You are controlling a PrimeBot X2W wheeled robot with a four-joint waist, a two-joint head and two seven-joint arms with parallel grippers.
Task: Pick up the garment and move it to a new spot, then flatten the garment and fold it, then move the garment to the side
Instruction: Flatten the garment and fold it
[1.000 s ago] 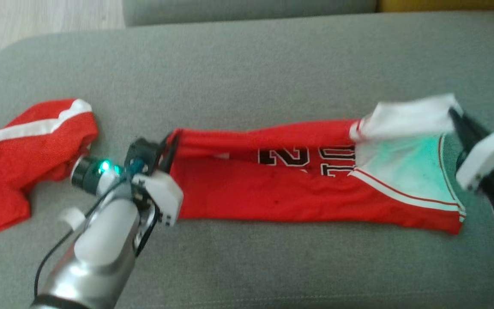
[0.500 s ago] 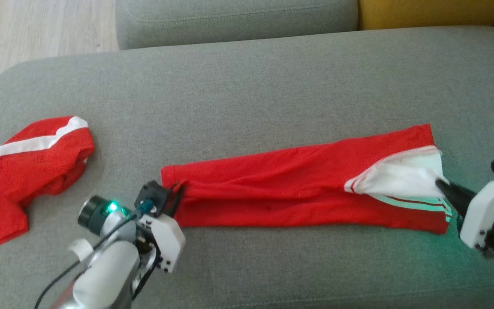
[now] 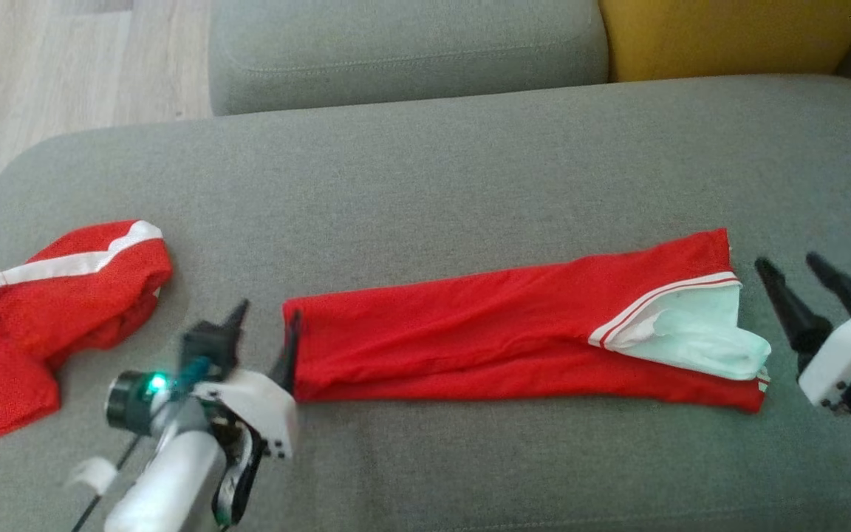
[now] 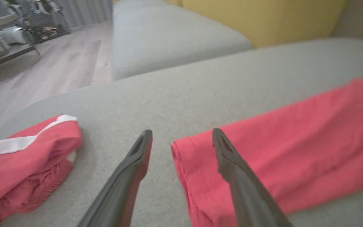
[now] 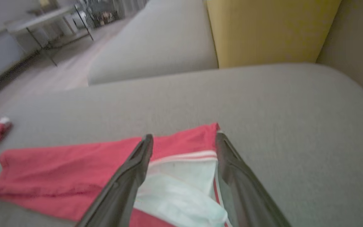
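Observation:
The red garment (image 3: 484,336) lies on the grey sofa seat (image 3: 425,185), folded into a long narrow strip running left to right. A white lining panel (image 3: 691,336) shows at its right end. My left gripper (image 3: 264,330) stands open at the strip's left end, with its right finger (image 3: 291,353) at the cloth's edge. In the left wrist view the left gripper (image 4: 181,135) holds nothing, and the garment's end (image 4: 263,151) lies under its right finger. My right gripper (image 3: 795,267) is open just right of the strip. In the right wrist view the right gripper (image 5: 184,140) hangs over the white panel (image 5: 181,192).
A second red garment with a white stripe (image 3: 49,303) lies crumpled at the seat's left edge. Behind the seat are another grey cushion (image 3: 403,52) and a yellow cushion (image 3: 728,37). Wooden floor (image 3: 41,66) lies beyond the left rear corner.
Both grippers folded the garment's far half toward me, hiding the numbers, then opened and let go of its ends. The head camera has also shifted.

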